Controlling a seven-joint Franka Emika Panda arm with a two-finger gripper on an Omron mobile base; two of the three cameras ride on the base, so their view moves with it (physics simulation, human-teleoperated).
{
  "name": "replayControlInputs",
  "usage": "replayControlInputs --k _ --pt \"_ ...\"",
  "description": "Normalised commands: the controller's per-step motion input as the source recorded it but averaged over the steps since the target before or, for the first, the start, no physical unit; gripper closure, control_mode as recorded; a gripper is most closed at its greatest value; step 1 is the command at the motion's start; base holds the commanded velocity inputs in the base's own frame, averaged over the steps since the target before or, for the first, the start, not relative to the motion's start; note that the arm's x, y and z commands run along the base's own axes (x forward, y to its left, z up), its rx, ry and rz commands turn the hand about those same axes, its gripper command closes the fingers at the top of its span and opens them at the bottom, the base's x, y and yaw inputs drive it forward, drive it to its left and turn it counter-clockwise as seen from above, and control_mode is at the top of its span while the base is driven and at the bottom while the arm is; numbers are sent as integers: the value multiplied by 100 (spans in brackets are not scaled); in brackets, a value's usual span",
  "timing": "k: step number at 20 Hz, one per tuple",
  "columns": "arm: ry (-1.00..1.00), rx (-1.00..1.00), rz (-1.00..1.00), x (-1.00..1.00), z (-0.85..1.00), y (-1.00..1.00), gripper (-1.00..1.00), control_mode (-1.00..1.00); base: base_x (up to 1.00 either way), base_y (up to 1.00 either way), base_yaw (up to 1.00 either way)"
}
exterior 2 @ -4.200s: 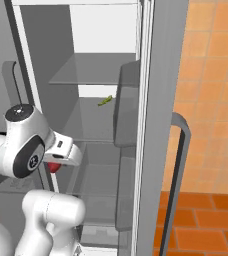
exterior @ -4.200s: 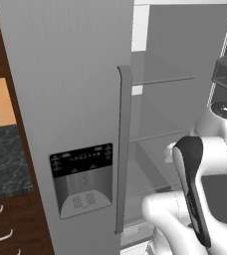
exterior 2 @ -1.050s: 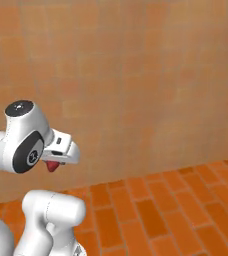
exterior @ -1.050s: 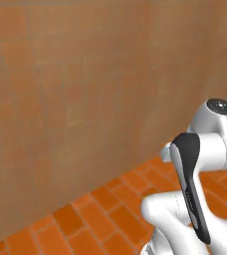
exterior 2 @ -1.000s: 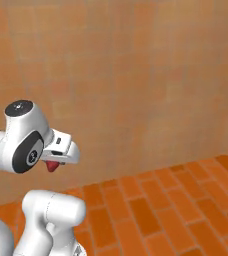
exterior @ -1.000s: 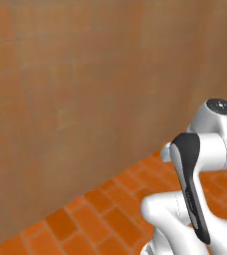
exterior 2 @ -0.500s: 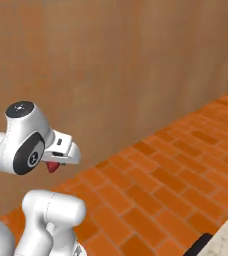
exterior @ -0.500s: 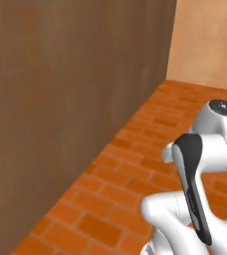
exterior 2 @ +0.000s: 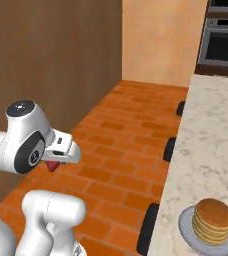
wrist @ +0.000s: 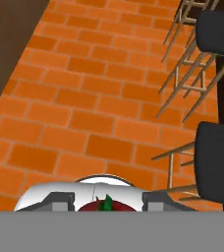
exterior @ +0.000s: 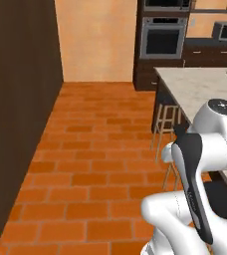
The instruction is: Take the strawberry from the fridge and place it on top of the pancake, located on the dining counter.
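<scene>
Jaws of the gripper (exterior 2: 52, 163) clamped on the strawberry (exterior 2: 52, 165), held tucked close to the arm, over the brick floor (exterior 2: 126, 150). Pancake (exterior 2: 213, 221) on its grey plate (exterior 2: 190, 231) sits on the dining counter (exterior 2: 221, 135) surface, near the long edge facing the robot, off to the jaws' right and lower. Black stools (exterior 2: 148, 235) line that edge; the surface beyond the plate looks open
</scene>
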Motion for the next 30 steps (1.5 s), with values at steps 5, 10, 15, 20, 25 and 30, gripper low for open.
replayControlInputs --k 5,10,15,20,25,30 --pt "0 0 0 0 0 0 100 100 43 24 -90" --pt "0 0 0 0 0 0 100 100 30 11 -94" --pt "0 0 0 0 0 0 100 100 13 0 -97" --pt "0 0 0 0 0 0 100 100 2 0 -100" --pt "0 0 0 0 0 0 100 100 9 0 -97" --pt "0 0 0 0 0 0 100 100 21 0 -88"
